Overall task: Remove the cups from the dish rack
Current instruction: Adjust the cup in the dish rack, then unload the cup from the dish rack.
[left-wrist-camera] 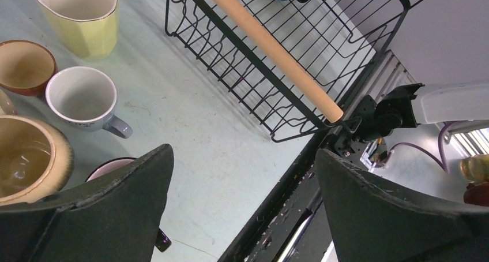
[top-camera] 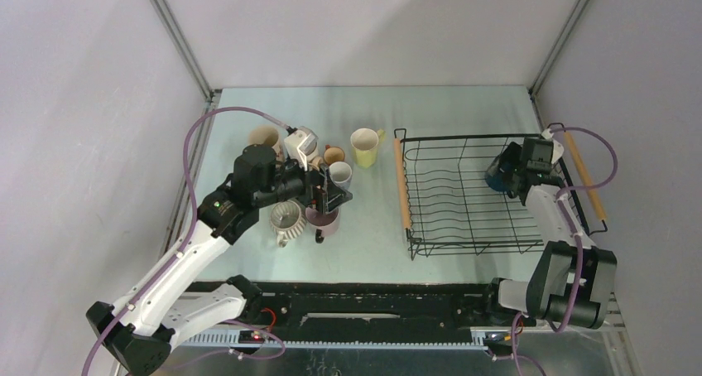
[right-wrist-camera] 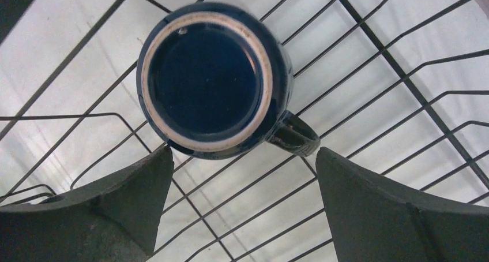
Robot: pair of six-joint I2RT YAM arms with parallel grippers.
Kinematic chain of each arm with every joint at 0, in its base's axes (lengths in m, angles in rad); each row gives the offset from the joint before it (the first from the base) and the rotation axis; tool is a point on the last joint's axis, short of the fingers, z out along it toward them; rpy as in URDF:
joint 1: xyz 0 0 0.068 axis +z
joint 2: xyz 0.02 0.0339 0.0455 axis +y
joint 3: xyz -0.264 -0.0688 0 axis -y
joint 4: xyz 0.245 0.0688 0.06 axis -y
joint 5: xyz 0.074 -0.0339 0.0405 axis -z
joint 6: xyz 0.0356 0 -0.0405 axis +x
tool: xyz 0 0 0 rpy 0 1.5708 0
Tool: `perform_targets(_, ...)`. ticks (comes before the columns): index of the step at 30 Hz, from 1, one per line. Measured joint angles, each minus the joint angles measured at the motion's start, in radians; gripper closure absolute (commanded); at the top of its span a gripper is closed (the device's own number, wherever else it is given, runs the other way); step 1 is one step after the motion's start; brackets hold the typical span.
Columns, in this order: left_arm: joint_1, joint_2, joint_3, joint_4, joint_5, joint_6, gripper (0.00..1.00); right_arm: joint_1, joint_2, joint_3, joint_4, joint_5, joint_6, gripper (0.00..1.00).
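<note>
One cup is left in the dish rack [top-camera: 463,137]: the dark blue mug [right-wrist-camera: 213,80]. It sits at the rack's upper right corner in the top view, right of frame centre. Your right end effector [right-wrist-camera: 242,204] hangs directly over it, fingers spread wide with nothing between them. The left end effector [left-wrist-camera: 242,207] is equally wide apart and empty. It is poised above the cluster of cups on the desk [top-camera: 377,243] left of centre, among them the pale yellow-green cup [top-camera: 364,147] and the grey cup [top-camera: 340,175].

In the right wrist view the mug shows you a round face with a pale ring. That looks like an unglazed foot, so I judge it stands mouth-down on the wires, though I can't be sure. Either way its long axis runs up toward the camera, and its handle [right-wrist-camera: 294,136] points to the lower right of that frame.

Expect stiff glazed ceramic: no give, some weight for its size, slick under the pads, and liable to chip if it knocks the wire or drops. I'd take it across the round body, one finger on each side. Turn the wrist first so neither finger lands on the handle, which sits close to the right-hand finger. The handle loop looks too small to grasp reliably.
</note>
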Motion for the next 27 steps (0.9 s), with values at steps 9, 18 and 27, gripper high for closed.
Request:
perform_targets(9,0.000,0.002,0.000,0.000,0.005,-0.005,0.00,-0.037,0.000,-0.090,0.142,-0.089,-0.027,0.00)
perform_targets(18,0.000,0.008,-0.006,0.005,0.008,-0.005,0.00,0.033,0.001,-0.095,0.150,-0.086,-0.020,0.00)
perform_targets(27,0.000,0.019,-0.015,0.006,0.019,-0.005,0.00,0.093,0.000,-0.095,0.143,-0.077,-0.008,0.01)
